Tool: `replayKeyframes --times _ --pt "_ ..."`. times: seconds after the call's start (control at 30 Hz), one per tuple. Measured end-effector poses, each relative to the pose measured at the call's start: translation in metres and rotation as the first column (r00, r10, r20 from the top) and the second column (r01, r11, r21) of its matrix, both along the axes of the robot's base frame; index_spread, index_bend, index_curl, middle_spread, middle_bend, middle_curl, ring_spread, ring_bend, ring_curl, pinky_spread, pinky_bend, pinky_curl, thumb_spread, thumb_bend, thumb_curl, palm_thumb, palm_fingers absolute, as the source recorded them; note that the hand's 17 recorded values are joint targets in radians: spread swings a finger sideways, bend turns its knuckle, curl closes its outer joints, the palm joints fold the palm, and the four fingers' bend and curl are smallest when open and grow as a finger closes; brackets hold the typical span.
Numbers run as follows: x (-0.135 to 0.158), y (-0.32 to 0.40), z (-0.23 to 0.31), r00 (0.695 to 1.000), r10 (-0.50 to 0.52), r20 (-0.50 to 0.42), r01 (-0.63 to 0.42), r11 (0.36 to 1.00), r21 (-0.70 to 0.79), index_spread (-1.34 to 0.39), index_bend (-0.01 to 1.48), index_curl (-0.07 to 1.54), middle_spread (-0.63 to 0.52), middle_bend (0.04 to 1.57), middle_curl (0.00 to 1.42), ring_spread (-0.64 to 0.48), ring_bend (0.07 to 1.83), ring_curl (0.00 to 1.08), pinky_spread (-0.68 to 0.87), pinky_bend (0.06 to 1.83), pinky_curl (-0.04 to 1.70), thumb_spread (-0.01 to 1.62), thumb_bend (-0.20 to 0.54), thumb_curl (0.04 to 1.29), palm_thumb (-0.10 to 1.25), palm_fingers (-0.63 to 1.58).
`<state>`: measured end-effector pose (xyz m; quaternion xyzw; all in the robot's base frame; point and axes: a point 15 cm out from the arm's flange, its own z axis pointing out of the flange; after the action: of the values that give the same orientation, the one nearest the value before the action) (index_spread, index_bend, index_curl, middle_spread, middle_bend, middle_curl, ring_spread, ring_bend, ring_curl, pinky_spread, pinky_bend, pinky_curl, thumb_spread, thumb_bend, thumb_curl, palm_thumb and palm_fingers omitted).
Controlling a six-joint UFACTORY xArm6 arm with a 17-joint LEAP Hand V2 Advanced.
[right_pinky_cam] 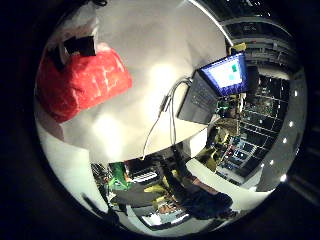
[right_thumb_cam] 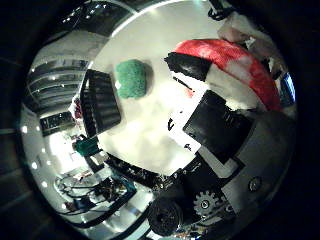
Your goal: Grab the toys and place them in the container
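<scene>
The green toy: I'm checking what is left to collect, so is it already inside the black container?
No, the green toy lies on the white table beside the black container, not in it.

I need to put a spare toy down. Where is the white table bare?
The widest bare patch of the table lies between the red toy in the hand and the laptop. A smaller one lies between the green toy and the hand. It is crowded where the green toy lies beside the black container.

Open table (right_pinky_cam: 150,75) betw. laptop (right_pinky_cam: 212,90) & container (right_thumb_cam: 102,102)
</scene>
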<state>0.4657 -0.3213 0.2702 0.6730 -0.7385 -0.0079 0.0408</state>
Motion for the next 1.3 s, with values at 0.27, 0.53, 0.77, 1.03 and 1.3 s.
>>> replayKeyframes --times 0.27,0.53,0.77,1.03,1.3 --pt "0.004 0.114 0.098 0.989 0.128 0.079 -0.133 0.99 0.053 -0.18 1.17 0.65 -0.08 1.28 0.6 -0.15 1.41 0.56 -0.19 1.22 0.81 0.99 -0.016 0.53 0.97 1.23" --pt "0.034 0.258 0.124 0.959 0.247 0.138 -0.262 0.96 0.1 -0.17 1.18 0.64 -0.08 1.29 0.58 -0.15 1.42 0.55 -0.18 1.19 0.87 0.99 -0.018 0.55 0.97 1.23" --pt "0.05 0.399 0.126 0.923 0.331 0.196 -0.362 0.92 0.153 -0.17 1.19 0.64 -0.08 1.31 0.57 -0.15 1.43 0.55 -0.19 1.14 0.95 0.99 -0.018 0.57 0.97 1.23" --pt "0.047 0.516 0.102 0.882 0.406 0.239 -0.45 0.876 0.174 -0.23 0.9 0.57 -0.1 1.17 0.52 -0.17 1.37 0.5 -0.32 1.05 0.87 0.94 -0.049 0.56 0.82 1.03" --pt "0.005 0.552 0.08 0.864 0.49 0.117 -0.504 0.844 0.185 -0.46 0.64 0.46 -0.08 0.65 0.35 -0.03 0.85 0.32 -0.02 0.79 0.72 1.09 -0.034 0.46 0.68 -0.02"
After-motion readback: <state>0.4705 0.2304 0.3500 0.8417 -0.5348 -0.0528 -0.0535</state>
